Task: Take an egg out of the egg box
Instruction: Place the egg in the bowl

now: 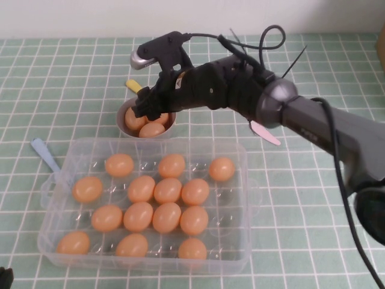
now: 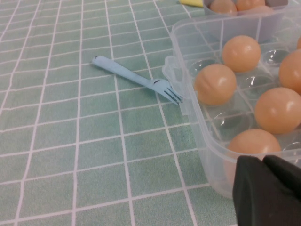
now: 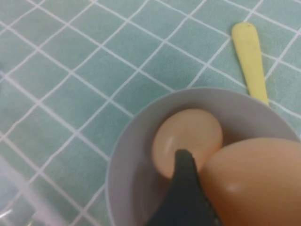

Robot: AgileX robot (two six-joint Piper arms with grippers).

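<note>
Egg: a smooth orange-tan egg (image 3: 254, 181) was low inside the small round grey bowl (image 1: 124, 112), just behind the egg box, right by the right gripper.
How it would handle: it looked light, hard and slippery, and it could crack. The best place to hold it seemed to be around its fat middle, with a soft squeeze.
Egg box: the big clear plastic tray (image 1: 60, 250) sat on the green checked tabletop (image 1: 301, 198) with many more eggs in its cups.
Right gripper: the right gripper (image 1: 150, 111) was over the bowl. One dark finger lay against the egg. I cannot tell if the fingers were pinching it or spread.
Left gripper: the left gripper (image 2: 269, 190) was low by the near left corner of the egg box. Its fingers were shut.
Other things: a pale blue plastic fork (image 2: 136, 79) lay beside the box, and a yellow plastic handle (image 3: 250, 55) lay behind the bowl.
</note>
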